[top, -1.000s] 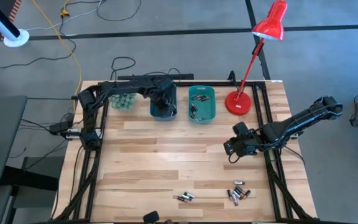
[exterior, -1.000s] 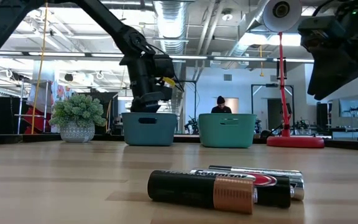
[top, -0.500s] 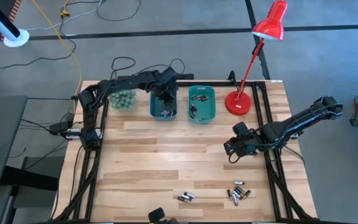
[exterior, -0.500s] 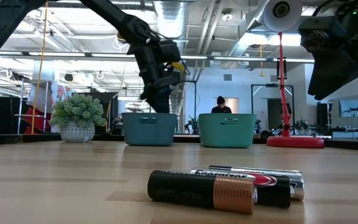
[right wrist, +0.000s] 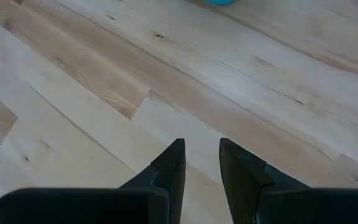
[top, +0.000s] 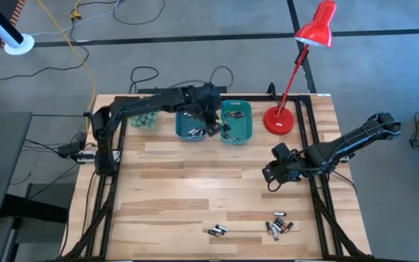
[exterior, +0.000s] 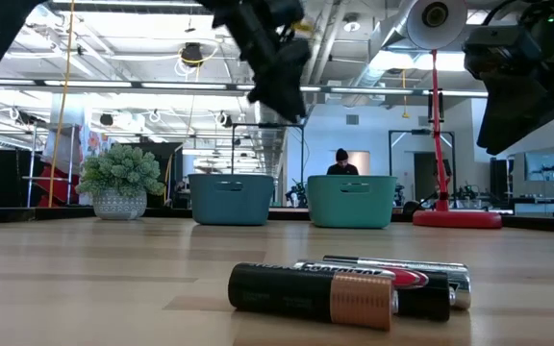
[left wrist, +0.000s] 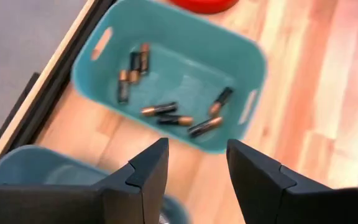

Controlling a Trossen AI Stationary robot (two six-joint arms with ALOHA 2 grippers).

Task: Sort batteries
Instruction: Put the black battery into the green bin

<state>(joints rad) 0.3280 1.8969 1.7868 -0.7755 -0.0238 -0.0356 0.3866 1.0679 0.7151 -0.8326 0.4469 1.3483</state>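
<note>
Dark left hand point(top: 214, 128) open, empty, raised between teal bins point(top: 236, 121); right hand point(top: 270, 175) ajar, empty.

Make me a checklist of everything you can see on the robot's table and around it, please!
Surface: wooden table, bare in the middle.
Job's things: loose batteries near the front edge, in two small groups; more batteries inside the lighter teal bin and the darker teal bin.
Clutter: red desk lamp and a small potted plant at the back.
Grippers: left gripper open and empty, above the gap between the two bins; right gripper open and empty, above bare wood on the right.
Cables: yellow and black cables on the floor behind the table.
Surroundings: grey floor; a person far off in the room.
</note>
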